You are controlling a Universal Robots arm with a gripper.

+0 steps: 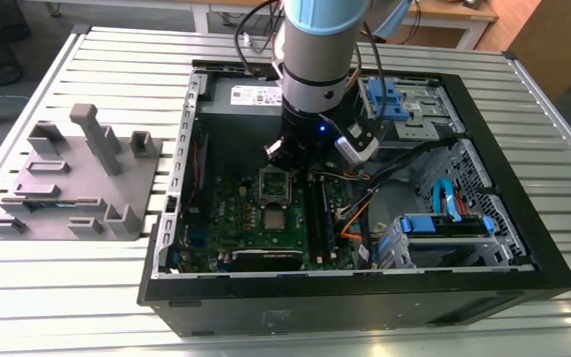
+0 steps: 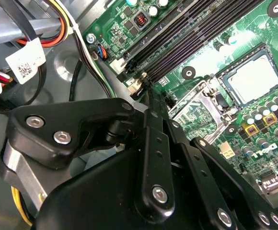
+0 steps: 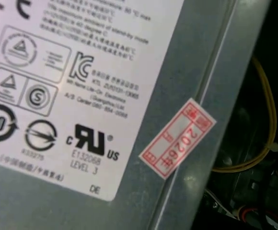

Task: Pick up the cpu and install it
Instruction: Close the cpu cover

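The cpu [image 1: 273,218] [image 2: 254,77] is a small silvery square lying flat in its socket on the green motherboard [image 1: 236,216] [image 2: 211,28] inside the open computer case. The shiny socket frame [image 1: 274,183] [image 2: 199,114] is flipped open beside it, on the side towards the power supply. My gripper [image 1: 279,159] [image 2: 147,93] hangs just above that open frame, its black fingers drawn together to a narrow tip with nothing between them. It is apart from the cpu.
A grey plastic block with upright posts [image 1: 77,186] sits on the slatted table at the exterior view's left. The case walls [image 1: 365,286], power supply [image 1: 246,93] [image 3: 81,96], blue drive cages [image 1: 444,223], memory slots [image 2: 187,33] and loose cables [image 1: 355,223] crowd the board.
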